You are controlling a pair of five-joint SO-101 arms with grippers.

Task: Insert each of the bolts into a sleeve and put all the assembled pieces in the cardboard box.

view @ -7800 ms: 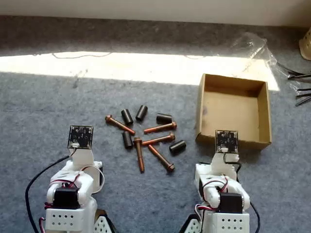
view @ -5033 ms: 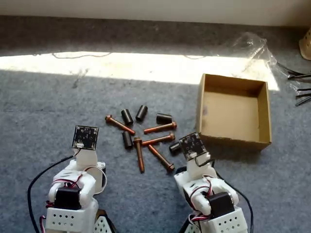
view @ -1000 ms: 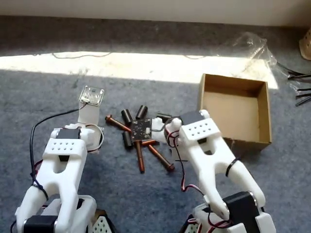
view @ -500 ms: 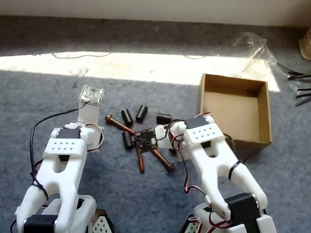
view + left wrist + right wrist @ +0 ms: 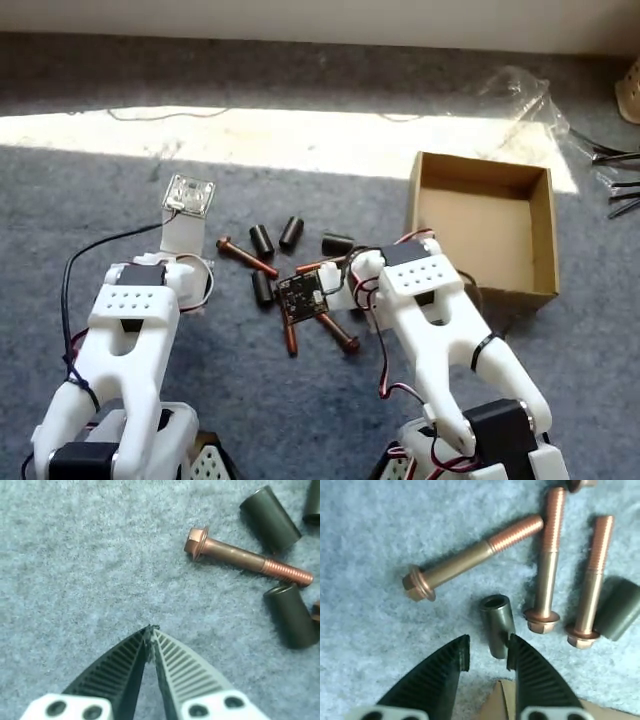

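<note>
As the right gripper (image 5: 487, 652) stands narrowly parted, a dark sleeve (image 5: 497, 622) lies lengthwise at its twelve o'clock.

White plastic arms (image 5: 130, 330) (image 5: 440, 310) with black and red cables (image 5: 66, 290) and ribbed black claws (image 5: 151, 629) (image 5: 488, 651).

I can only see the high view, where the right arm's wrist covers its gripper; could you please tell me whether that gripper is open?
Observer: It is open. In the right wrist view the right gripper has a fingertip on either side of one end of a dark sleeve, and it has not closed on it.
Operator: Thank you. And what is the left gripper doing, please?
Observer: The left gripper is shut, with its tips together over bare carpet. It is short of a bolt and touches nothing.
</note>
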